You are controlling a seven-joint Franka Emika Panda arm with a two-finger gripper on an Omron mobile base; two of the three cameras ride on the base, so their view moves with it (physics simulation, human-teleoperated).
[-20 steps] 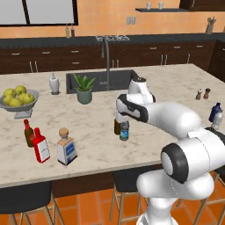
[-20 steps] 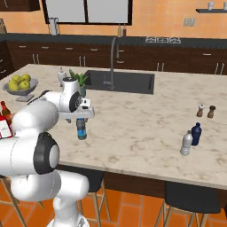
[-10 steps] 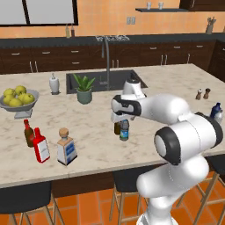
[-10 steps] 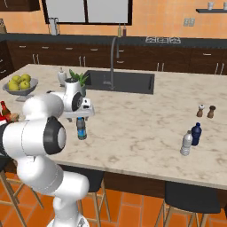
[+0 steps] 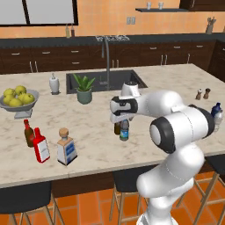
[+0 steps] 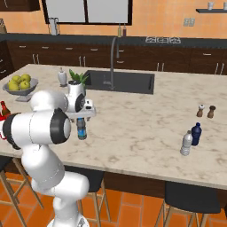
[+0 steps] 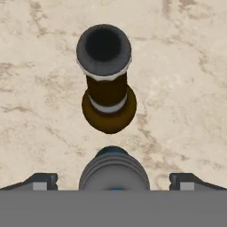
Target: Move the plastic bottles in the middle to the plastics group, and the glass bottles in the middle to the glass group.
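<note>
Marble bench point(image 5: 92, 145) is seen below; the hand point(image 7: 113, 181) is held wide open, empty, directly above the water bottle point(image 7: 113, 170), brown bottle point(image 7: 108, 88) just beyond.

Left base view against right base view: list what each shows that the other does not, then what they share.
Left base view alone: the cork-stoppered clear bottle and the short brown bottle. Right base view alone: no bottle. Shared: the water bottle under the open end effector, the dark blue bottle, the pale clear bottle, fruit bowl, shakers and sink.
</note>
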